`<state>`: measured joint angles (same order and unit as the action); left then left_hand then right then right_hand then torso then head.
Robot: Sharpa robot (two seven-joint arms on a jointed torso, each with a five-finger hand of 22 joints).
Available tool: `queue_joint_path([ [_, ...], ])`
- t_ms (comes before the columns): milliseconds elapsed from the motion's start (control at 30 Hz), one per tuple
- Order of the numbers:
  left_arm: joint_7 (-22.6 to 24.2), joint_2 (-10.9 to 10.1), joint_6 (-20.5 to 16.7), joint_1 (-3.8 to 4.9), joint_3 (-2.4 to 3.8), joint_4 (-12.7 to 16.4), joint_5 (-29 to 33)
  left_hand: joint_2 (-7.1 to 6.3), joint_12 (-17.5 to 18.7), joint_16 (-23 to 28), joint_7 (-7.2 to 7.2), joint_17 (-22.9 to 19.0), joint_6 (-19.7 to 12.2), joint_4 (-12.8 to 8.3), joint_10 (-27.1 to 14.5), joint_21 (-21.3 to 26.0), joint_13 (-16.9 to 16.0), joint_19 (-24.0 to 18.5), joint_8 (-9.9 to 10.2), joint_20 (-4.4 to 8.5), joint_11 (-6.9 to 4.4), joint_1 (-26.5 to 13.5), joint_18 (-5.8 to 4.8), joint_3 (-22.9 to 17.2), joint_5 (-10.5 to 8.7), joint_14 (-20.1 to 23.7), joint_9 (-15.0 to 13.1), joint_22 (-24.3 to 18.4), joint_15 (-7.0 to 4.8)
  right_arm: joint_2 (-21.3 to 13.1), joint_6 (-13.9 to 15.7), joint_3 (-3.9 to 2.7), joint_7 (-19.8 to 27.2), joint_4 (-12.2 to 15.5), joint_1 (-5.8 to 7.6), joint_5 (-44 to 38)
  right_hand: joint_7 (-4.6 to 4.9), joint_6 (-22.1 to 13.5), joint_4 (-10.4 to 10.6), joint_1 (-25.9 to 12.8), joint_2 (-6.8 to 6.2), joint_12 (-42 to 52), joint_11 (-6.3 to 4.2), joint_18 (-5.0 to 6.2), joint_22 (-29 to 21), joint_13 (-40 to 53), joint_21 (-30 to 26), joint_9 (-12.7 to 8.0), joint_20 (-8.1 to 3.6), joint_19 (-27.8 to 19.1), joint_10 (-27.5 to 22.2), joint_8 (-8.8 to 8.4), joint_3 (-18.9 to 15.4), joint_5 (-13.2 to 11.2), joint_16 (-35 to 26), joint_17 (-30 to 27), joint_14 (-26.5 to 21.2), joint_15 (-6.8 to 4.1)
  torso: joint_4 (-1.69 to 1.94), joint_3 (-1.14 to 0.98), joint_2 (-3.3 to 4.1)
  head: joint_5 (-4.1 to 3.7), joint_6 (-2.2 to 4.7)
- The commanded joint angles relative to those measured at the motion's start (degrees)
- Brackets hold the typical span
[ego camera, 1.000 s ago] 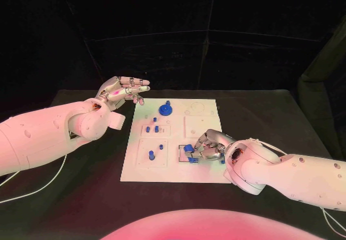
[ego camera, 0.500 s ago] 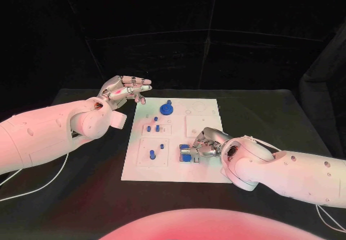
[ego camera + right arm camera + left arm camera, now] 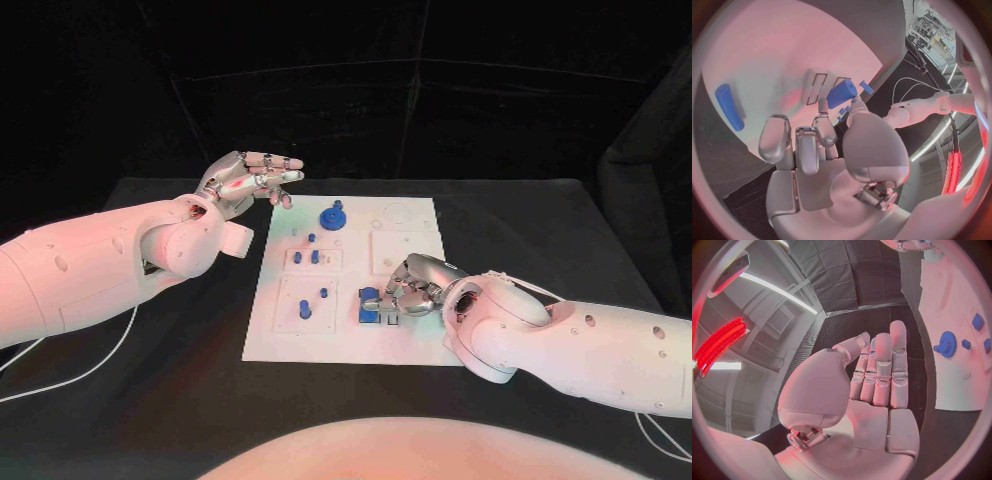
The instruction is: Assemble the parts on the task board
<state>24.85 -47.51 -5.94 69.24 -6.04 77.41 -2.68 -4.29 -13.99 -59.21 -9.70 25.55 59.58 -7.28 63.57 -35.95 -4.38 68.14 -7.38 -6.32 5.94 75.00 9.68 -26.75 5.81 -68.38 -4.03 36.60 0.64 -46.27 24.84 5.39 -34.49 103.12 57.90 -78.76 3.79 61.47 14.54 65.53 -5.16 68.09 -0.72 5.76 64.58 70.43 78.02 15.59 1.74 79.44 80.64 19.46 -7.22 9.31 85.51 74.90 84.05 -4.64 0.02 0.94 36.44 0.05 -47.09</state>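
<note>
Several pegs stand seated; right hand pinches a blue cylinder at the task board's five o'clock, left hand partly closed, empty.

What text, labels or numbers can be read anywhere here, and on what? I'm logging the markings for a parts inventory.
None can be read.
The task board carries only faint outlines and no legible print.
The blue gear and the blue cylinder at the right hand are unmarked.
The left hand shows no lettering.
</note>
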Motion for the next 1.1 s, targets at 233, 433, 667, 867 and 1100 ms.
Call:
queue_joint_path([
  [233, 0.1, 0.0, 0.7, 0.09, 0.04, 0.1, 0.2, 0.20, -0.4, 0.2, -0.29, -0.2, 0.1, -0.1, -0.5, 0.4, 0.1, -0.4, -0.3, 0.10, -0.16, 0.5, 0.77, 0.4, -0.24, 0.3, 0.1, -0.1, 0.07, 0.1, -2.0, -0.02, -0.1, 0.1, 0.08, -4.4, -0.27, 0.2, -5.7, 9.2, 1.94, -0.6, -0.16, -0.91, 0.8, 0.1, 0.1, 0.7, -0.09, 0.2, 0.1, -0.19, 1.5, -0.4, 0.2, 4.5, 4.0, 0.00, 0.07, 0.04, 0.00, -0.20, -0.11],
  [433, 0.1, -0.1, 0.7, 0.09, 0.04, 0.0, 0.2, 0.20, -0.4, 0.2, -0.29, -0.2, 0.1, -0.1, -0.5, 0.4, 0.1, -0.4, -0.3, 0.10, -0.16, 0.5, 0.77, 0.4, -0.24, 0.3, 0.1, -0.1, 0.07, 0.4, -1.7, -0.02, -0.9, -0.5, 0.09, -5.9, -0.32, 0.3, -6.3, 9.8, 2.32, -0.7, -0.21, -0.97, 1.2, 0.0, 0.3, 0.8, -0.11, 0.3, 0.1, -0.16, 1.7, -0.7, 0.3, 4.9, 4.0, -0.02, 0.04, 0.03, 0.03, -0.19, -0.20],
  [667, 0.1, -0.1, 0.6, 0.09, 0.03, 0.1, 0.2, 0.20, -0.4, 0.2, -0.29, -0.2, 0.1, -0.1, -0.5, 0.4, 0.1, -0.4, -0.3, 0.10, -0.16, 0.5, 0.77, 0.4, -0.24, 0.3, 0.1, -0.1, 0.07, -0.1, 0.3, -0.02, 0.7, -0.2, 0.09, -5.4, -0.18, 0.3, -5.4, 7.8, 2.47, -0.4, -0.08, -0.96, 1.0, 0.4, 0.2, 0.9, -0.05, 0.2, 0.4, -0.35, 0.5, -0.1, 0.3, 4.7, 4.0, 0.08, -0.01, 0.02, 0.00, -0.22, -0.20],
  [867, 0.1, -0.3, 0.6, 0.09, 0.03, 0.2, 0.2, 0.20, -0.4, 0.2, -0.29, -0.2, 0.1, -0.1, -0.5, 0.4, 0.1, -0.4, -0.3, 0.10, -0.16, 0.5, 0.77, 0.4, -0.24, 0.3, 0.1, -0.1, 0.07, -4.2, 4.4, -0.09, 7.3, 1.9, 0.22, 1.3, 0.77, -2.6, -4.7, 6.8, 2.75, -1.0, 0.66, -0.80, 0.1, 0.2, -0.3, 0.3, 0.32, -0.2, 0.0, -2.47, -1.0, 5.0, 0.0, 4.3, 3.9, 0.61, -0.05, 0.04, -0.04, -0.48, -0.14],
  [1100, 0.1, -0.4, 0.7, 0.09, 0.02, 0.2, 0.2, 0.20, -0.4, 0.2, -0.29, -0.2, 0.1, -0.1, -0.5, 0.4, 0.1, -0.4, -0.3, 0.10, -0.16, 0.5, 0.77, 0.4, -0.24, 0.3, 0.1, -0.1, 0.07, -11.0, 3.3, -1.33, 9.8, 3.8, 1.41, 5.4, 1.39, -3.7, -5.3, 8.0, 3.52, -1.2, 1.22, -0.82, 0.3, 0.3, -0.2, -0.3, 0.85, -0.2, -0.3, -3.88, -1.6, 7.1, 0.2, 4.7, 4.0, 1.13, -0.29, 0.07, -0.07, -1.63, 0.19],
])
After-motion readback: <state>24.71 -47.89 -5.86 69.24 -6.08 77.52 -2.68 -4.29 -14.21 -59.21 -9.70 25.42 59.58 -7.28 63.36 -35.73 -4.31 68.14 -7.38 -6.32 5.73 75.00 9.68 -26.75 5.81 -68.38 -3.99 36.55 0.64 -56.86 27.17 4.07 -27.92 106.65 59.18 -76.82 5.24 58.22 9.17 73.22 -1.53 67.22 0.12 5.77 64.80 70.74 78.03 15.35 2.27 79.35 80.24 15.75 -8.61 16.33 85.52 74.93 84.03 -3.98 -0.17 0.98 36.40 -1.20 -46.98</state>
